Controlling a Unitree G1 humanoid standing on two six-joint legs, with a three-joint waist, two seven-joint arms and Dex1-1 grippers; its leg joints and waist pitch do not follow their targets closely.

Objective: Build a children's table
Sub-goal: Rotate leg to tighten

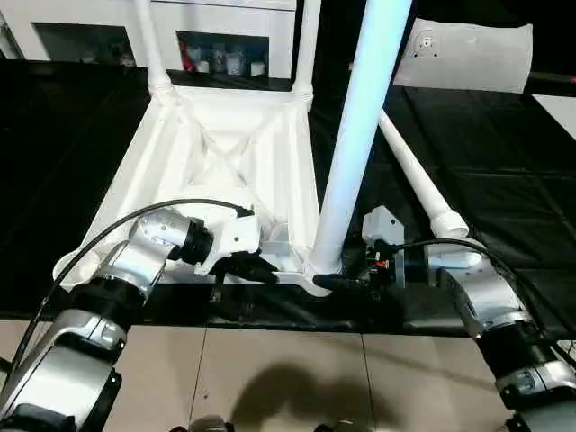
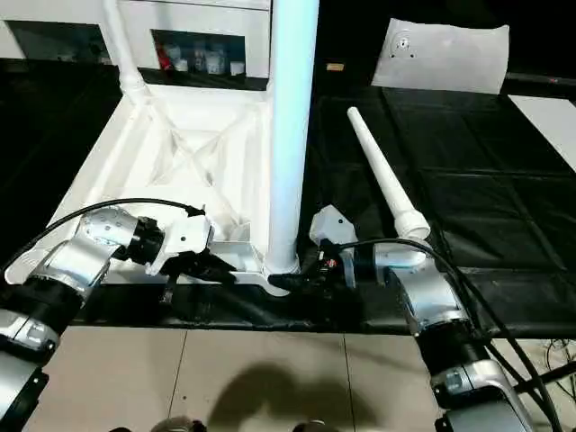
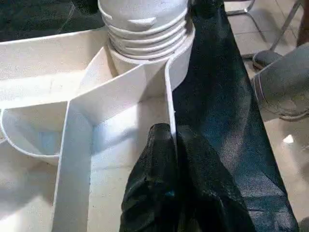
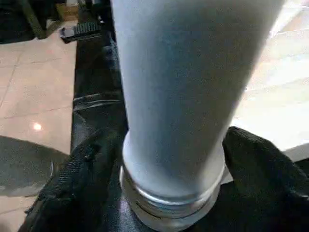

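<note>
Left eye view has the tabletop (image 1: 225,153) lying underside up on the black-covered table (image 1: 504,162), so its corner sockets face upward to take legs. Two far legs (image 1: 151,45) already stand in their sockets. A third leg (image 1: 355,135) rises from the near corner socket (image 1: 315,268), its threaded base partly seated. The left tool (image 3: 169,145) is pressed together on the tabletop's near rim, probably to steady it against turning. The right tool (image 1: 353,281) sits at the leg's base, its fingers (image 4: 256,159) spread to either side of it, likely mid-regrip while screwing. A fourth leg (image 1: 418,175) lies beside the tabletop, waiting its turn.
</note>
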